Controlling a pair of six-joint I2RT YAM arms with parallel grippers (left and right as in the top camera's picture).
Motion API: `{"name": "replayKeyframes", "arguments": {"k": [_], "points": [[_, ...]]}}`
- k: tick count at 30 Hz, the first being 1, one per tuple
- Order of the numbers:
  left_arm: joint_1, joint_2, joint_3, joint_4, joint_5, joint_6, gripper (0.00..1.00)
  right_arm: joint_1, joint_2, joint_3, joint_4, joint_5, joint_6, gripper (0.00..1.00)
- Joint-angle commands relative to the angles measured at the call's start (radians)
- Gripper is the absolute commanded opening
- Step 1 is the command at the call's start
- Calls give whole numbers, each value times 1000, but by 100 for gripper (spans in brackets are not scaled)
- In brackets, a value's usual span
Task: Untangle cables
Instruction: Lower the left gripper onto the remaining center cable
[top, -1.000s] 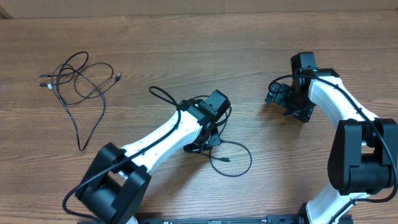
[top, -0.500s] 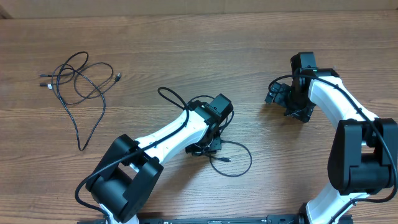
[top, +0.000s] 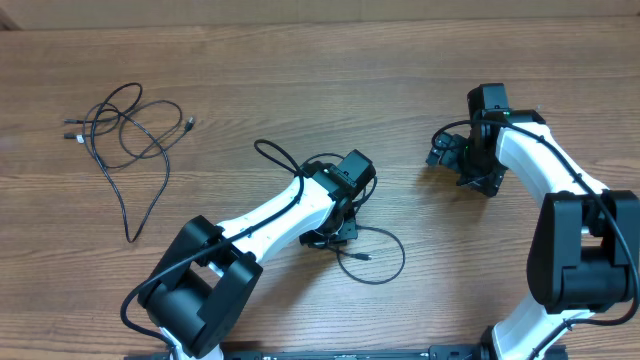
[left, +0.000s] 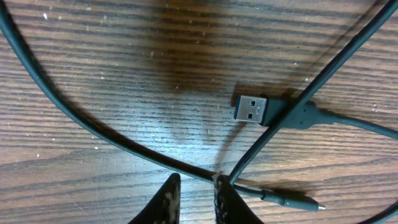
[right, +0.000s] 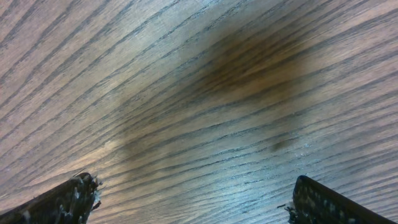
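- left tool nearly clenched, its tips at a looped cable near the bench's middle, beside a usb plug; cannot tell whether it grips.
- right tool released, spread wide above the bench.
- tangled cables lie far left.

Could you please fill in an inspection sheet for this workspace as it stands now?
Surface: wooden table, dark grain.
Job's things: cable tangle far left; loose cable near centre, its USB plug free.
Clutter: nothing seen.
Grippers: left gripper fingers nearly together above a cable crossing, grip unclear; right gripper wide open over bare wood.
Cables: arm cord loops beside the left arm.
Surroundings: pale strip beyond the far edge.
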Motion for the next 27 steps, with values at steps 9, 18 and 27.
{"name": "replayKeyframes", "arguments": {"k": [9,18,27], "points": [[-73,15,0,-1,-15,19,22,-2,-1,16,3,10,-4,100],[-79,15,0,-1,-23,19,21,-2,-1,16,3,10,-4,100],[-78,15,0,-4,-34,19,18,-2,-1,16,3,10,-4,100]]}}
